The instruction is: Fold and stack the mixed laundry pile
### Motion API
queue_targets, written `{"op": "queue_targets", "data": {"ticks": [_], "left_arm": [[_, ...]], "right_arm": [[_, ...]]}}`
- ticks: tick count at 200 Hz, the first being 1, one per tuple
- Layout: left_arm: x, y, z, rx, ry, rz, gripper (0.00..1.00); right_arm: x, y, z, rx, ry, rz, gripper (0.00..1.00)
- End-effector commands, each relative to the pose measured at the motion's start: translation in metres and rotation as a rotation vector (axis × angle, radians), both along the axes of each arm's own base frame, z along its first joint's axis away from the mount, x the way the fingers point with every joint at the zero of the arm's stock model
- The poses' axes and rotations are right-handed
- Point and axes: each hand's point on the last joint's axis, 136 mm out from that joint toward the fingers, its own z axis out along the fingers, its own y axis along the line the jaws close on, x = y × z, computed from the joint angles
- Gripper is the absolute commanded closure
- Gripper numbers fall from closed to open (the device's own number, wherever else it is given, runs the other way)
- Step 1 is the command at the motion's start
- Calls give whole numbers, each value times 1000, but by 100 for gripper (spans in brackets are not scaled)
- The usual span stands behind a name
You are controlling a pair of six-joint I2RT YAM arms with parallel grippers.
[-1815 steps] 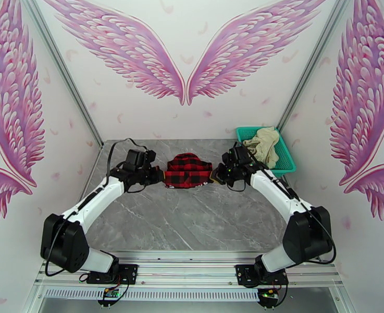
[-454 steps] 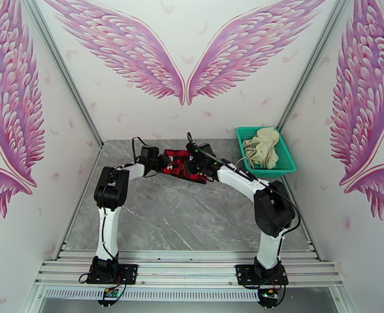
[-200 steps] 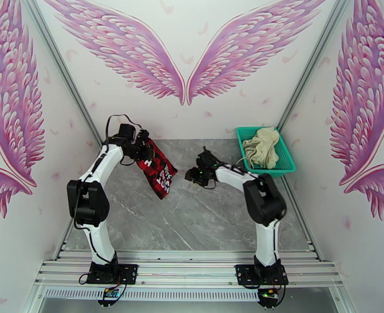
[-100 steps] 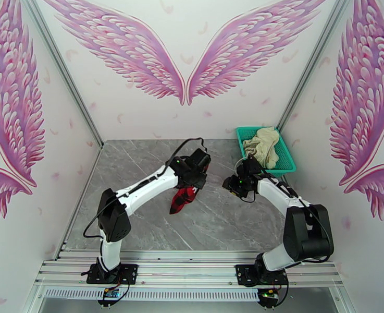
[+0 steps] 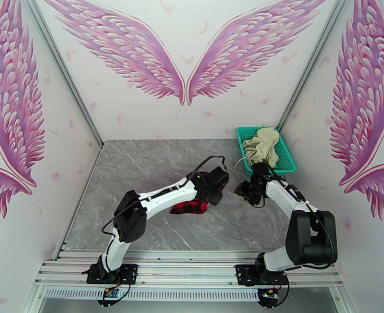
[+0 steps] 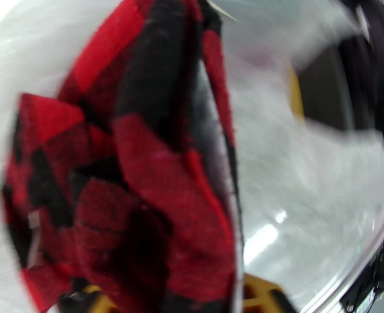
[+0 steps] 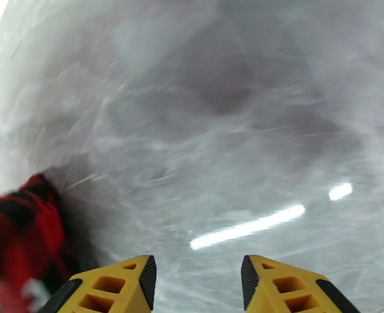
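Observation:
The red-and-black check shirt (image 5: 190, 207) lies bunched on the grey table (image 5: 139, 173) near its middle. My left gripper (image 5: 208, 196) hangs just over the shirt's right end. In the left wrist view the shirt (image 6: 139, 178) reaches down between the yellow fingertips (image 6: 259, 293), and the left gripper (image 6: 171, 301) stands open. My right gripper (image 5: 244, 191) hovers a little to the right, open with nothing in it (image 7: 197, 283); the shirt's edge (image 7: 14, 230) is at its lower left. The cream garment (image 5: 262, 144) sits crumpled in the teal basket (image 5: 288, 165).
The basket stands in the back right corner against the wall rail. Both arms reach in over the middle-right of the table, their wrists close together. Bare marble lies to the left and at the back.
My left arm swung the hanging shirt rightward and down onto the table, and its jaws have spread apart. The right gripper drew slightly right and nearer.

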Motion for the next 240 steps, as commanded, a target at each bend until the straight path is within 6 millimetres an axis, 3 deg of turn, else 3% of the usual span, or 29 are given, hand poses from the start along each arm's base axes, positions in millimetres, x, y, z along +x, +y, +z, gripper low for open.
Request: {"op": "queue_targets", "data": {"ticks": [1, 19, 37, 58, 74, 89, 104, 122, 137, 150, 162, 178, 196, 213, 220, 240], "left_arm": [[-22, -40, 18, -144, 67, -91, 21], [-27, -48, 34, -189, 69, -128, 17], [-21, -44, 67, -240, 32, -132, 14], [-8, -26, 108, -319, 17, -98, 13], [13, 5, 115, -335, 27, -20, 14], [39, 48, 97, -297, 59, 83, 17], [63, 100, 64, -227, 100, 189, 17], [83, 155, 31, -192, 140, 292, 15], [90, 188, 7, -173, 199, 341, 16], [90, 203, -8, -172, 235, 356, 16], [86, 206, -19, -192, 273, 344, 17], [84, 207, -36, -194, 313, 350, 26], [84, 204, -52, -206, 334, 374, 36], [87, 203, -52, -228, 328, 408, 42], [81, 210, -62, -203, 340, 432, 44], [86, 228, -56, -183, 267, 514, 48]], "right_arm": [[-9, -31, 20, -140, 0, -27, 44], [-13, -43, 30, -186, -3, -24, 42], [-16, -40, 37, -180, -12, 4, 42], [-18, -13, 37, -47, -47, 48, 42], [-24, 16, 32, 42, -47, 92, 41], [-32, 42, 25, 76, -34, 132, 39], [-41, 64, 12, 105, -8, 142, 37], [-53, 77, -10, 108, 52, 133, 35], [-60, 87, -27, 116, 97, 143, 35], [-62, 95, -39, 112, 129, 170, 34], [-58, 99, -51, 100, 143, 194, 37], [-48, 94, -63, 45, 156, 212, 46], [-20, 94, -66, -13, 126, 278, 58], [8, 99, -70, -52, 125, 362, 71], [22, 105, -70, -47, 107, 391, 73], [57, 129, -71, 13, 50, 454, 77]]}}
